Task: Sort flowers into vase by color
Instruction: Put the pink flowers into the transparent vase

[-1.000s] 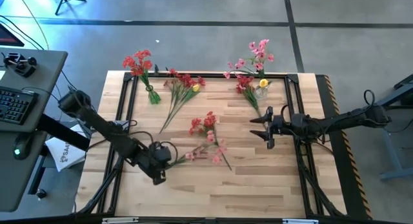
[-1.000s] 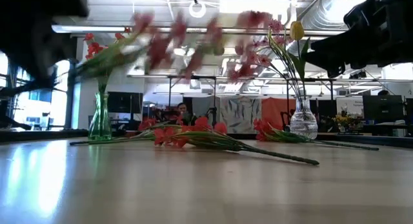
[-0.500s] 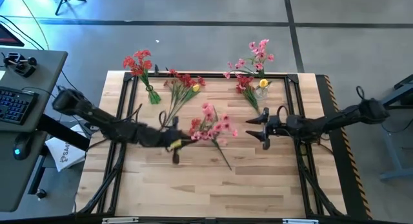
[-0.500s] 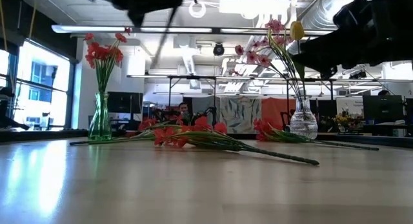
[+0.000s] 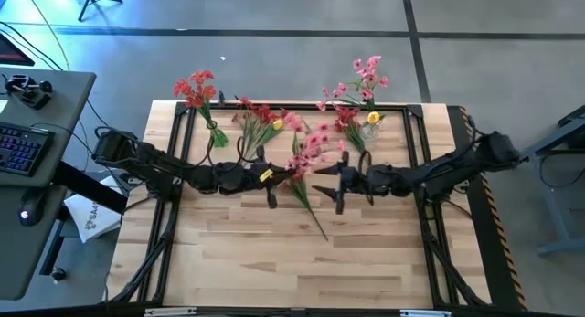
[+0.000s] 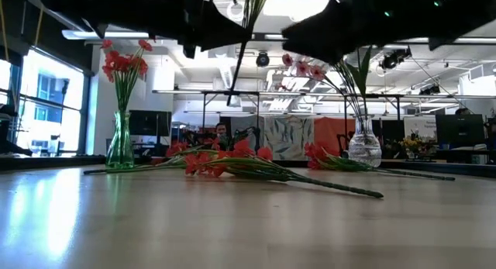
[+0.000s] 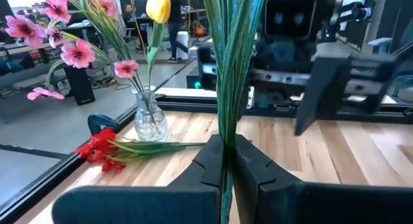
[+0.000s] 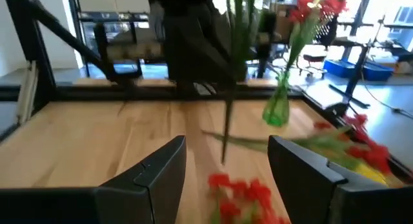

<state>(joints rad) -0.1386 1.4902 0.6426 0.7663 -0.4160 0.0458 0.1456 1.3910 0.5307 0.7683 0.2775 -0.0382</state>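
My left gripper (image 5: 283, 180) is shut on a spray of pink flowers (image 5: 311, 143) above the middle of the table. My right gripper (image 5: 327, 182) is open just to the right of it, facing it. Its fingers (image 8: 161, 169) stand apart, with the hanging stem (image 8: 226, 124) ahead of them. A green vase (image 6: 120, 141) at the far left holds red flowers (image 5: 196, 87). A clear vase (image 7: 150, 121) at the far right holds pink flowers and a yellow bloom (image 7: 158, 4). More red sprays (image 6: 232, 164) lie flat on the table. My left gripper pinches the pink spray's bundle of green stems (image 7: 224, 130) between its two fingers. The fingers come level from the table's left and lie across the stems. The spray is lifted clear and stands roughly upright, with its stem end (image 6: 239, 48) hanging below the fingers.
A black frame (image 5: 183, 143) runs along the table's edges. A red spray (image 7: 106, 146) lies beside the clear vase, and another with a yellow bloom (image 5: 260, 125) lies near the far edge. A long stem (image 5: 315, 221) crosses the middle. The near half is bare wood (image 5: 292, 262).
My left gripper has risen from the near left of the table and swung toward the far right, carrying the pink spray, which now stands roughly upright. My right gripper has moved left toward the spray.
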